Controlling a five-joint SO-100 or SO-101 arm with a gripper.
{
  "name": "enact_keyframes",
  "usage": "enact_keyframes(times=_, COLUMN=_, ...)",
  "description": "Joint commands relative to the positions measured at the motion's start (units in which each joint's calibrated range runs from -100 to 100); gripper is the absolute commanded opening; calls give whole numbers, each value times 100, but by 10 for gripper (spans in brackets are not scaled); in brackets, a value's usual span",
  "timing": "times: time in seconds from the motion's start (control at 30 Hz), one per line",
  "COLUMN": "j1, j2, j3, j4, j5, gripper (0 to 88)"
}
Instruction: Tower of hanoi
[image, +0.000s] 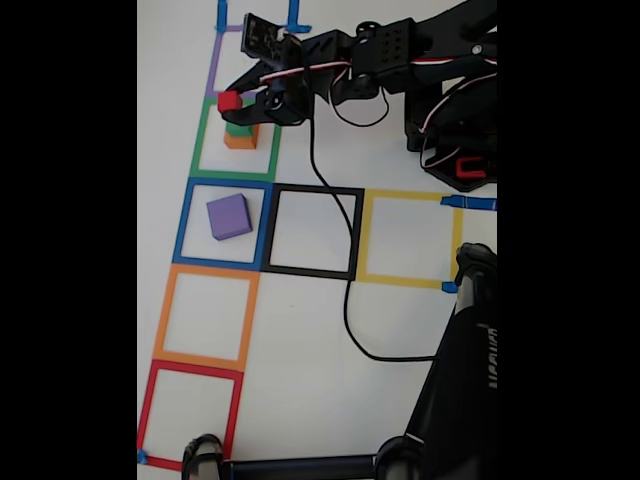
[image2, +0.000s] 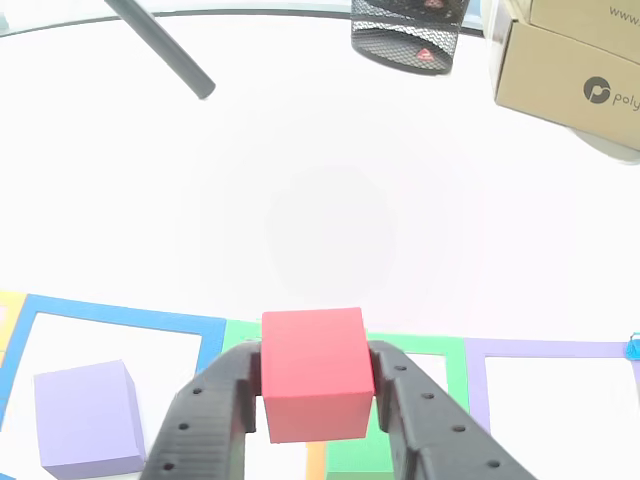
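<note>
My gripper (image: 233, 97) is shut on the small red cube (image: 229, 100), holding it just above the green cube (image: 238, 127). The green cube sits on the orange cube (image: 240, 141) inside the green tape square (image: 200, 150). The purple cube (image: 229, 216) lies alone in the blue tape square below it. In the other view, the red cube (image2: 312, 372) is pinched between the two black fingers (image2: 215, 415) of the gripper (image2: 315, 368). The purple cube (image2: 85, 417) is at the lower left, and slivers of orange (image2: 316, 461) and green (image2: 355, 462) show beneath the red one.
Taped square outlines in purple, black (image: 312, 232), yellow (image: 408, 238), orange and red mark the white table. A black cable (image: 346, 300) trails across it. A black stand (image: 455, 400) occupies the lower right. A cardboard box (image2: 570, 75) and a mesh basket (image2: 405, 35) sit at the far edge.
</note>
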Motion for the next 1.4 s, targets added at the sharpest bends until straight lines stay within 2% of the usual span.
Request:
enact_keyframes(times=0.0, j1=-207, j2=-562, j3=-1313, j4=1557, j5=0, gripper=16)
enact_keyframes(times=0.27, j1=-553, j2=-328, j3=-4349, j4=4537, j5=0, gripper=15)
enact_keyframes(times=0.5, j1=-1195, j2=383, j3=-7158, j4=6691, j5=0, gripper=13)
enact_keyframes(times=0.67, j1=-1674, j2=657, j3=-8467, j4=7630, j5=0, gripper=12)
enact_keyframes(times=0.8, j1=-1943, j2=649, j3=-8486, j4=7865, j5=0, gripper=10)
enact_keyframes(times=0.9, j1=-2096, j2=617, j3=-8086, j4=7686, j5=0, gripper=10)
enact_keyframes(times=1.1, j1=-2288, j2=253, j3=-6277, j4=6326, j5=0, gripper=10)
enact_keyframes(times=1.27, j1=-2259, j2=100, j3=-4277, j4=4520, j5=0, gripper=10)
enact_keyframes(times=1.37, j1=-2288, j2=197, j3=-2931, j4=2869, j5=0, gripper=11)
